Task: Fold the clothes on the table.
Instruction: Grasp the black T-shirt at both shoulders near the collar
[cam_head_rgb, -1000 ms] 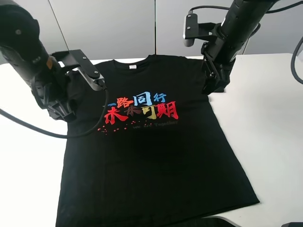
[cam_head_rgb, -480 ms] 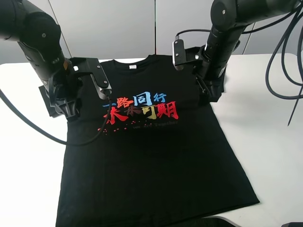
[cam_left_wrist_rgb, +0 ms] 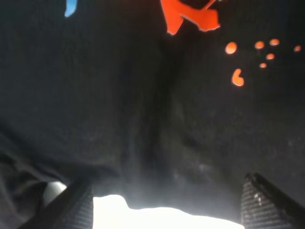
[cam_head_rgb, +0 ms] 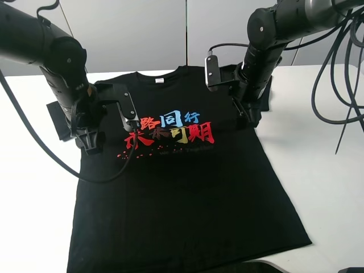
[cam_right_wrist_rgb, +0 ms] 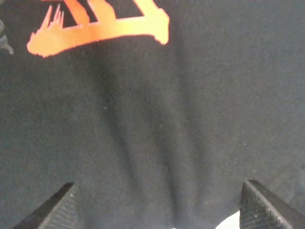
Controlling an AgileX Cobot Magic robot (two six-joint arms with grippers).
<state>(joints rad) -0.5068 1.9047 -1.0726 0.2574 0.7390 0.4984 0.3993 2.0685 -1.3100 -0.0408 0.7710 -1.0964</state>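
Locate the black T-shirt [cam_head_rgb: 182,193] flat on the white table [cam_head_rgb: 318,170], front up, collar away from the high camera, printed characters [cam_head_rgb: 170,129] across the chest. Treat as unfolded, with no layer turned over yet.

Compare against the two earlier high views. Note the left gripper [cam_head_rgb: 91,143], shifted inward and down from the sleeve region to the shirt's left edge, just beside the print. Note the right gripper [cam_head_rgb: 245,120], likewise drawn in from near the armpit onto the shirt's right edge, about level with the print. Register no displacement of the shirt body or hem across the three views.

Check the claw states in the wrist views.
- Left: ribbed fingers [cam_left_wrist_rgb: 78,205] spread wide, holding nothing, with black fabric and a strip of bare table in the gap.
- Right: fingers [cam_right_wrist_rgb: 269,207] equally wide, holding nothing, over plain black cloth (only a sliver of table visible near one finger).

Cannot confirm finger contact with the cloth on either side.

Read the change as an approach to the grasp, not the grasp itself. Judge the step in hand as taking both side edges for a first fold. Expect to need further descent, then closure on the edge. Watch for closing on nothing over thin, flat cotton, or for dragging the shirt askew.
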